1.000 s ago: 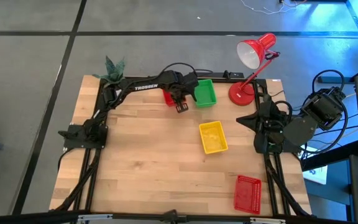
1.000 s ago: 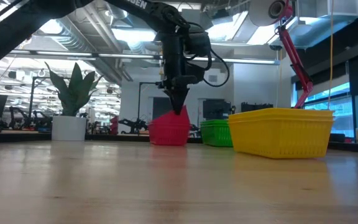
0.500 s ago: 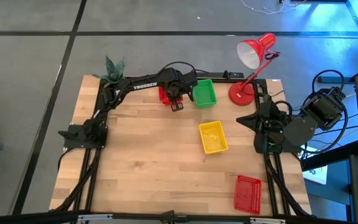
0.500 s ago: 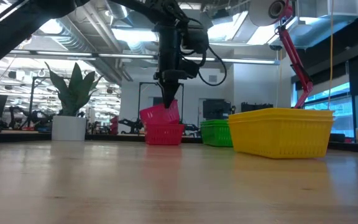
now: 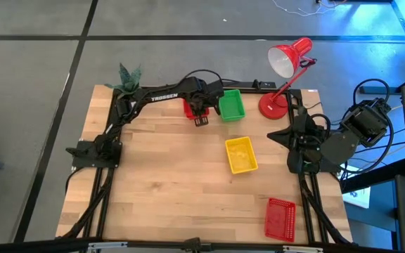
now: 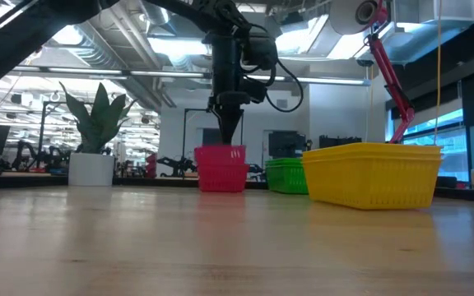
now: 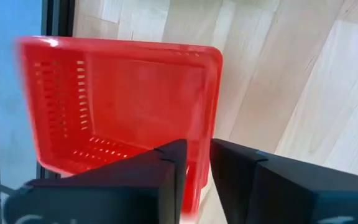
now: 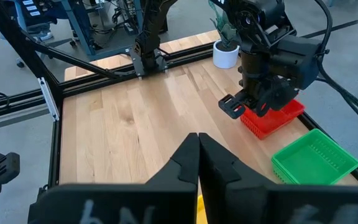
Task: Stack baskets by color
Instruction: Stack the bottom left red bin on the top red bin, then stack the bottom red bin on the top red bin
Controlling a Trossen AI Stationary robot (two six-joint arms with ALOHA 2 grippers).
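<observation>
A red lamp stands on the wooden desk at about one o'clock, its shade tilted. A potted plant in a white pot sits at the eleven o'clock corner.

1. Red basket stack, far edge of table: in the high view the left arm covers most of it; how many baskets it holds cannot be counted.
2. Same stack, left wrist view: motion-blurred, its near rim hidden behind the left gripper fingers; contact with the rim cannot be told.
3. Green basket, low view: right part hidden behind the yellow basket.
4. Red lamp, low view: head cut by the top edge, base hidden behind the yellow basket.
5. Lone red basket, near right corner: possibly a single one; too small to tell.
</observation>
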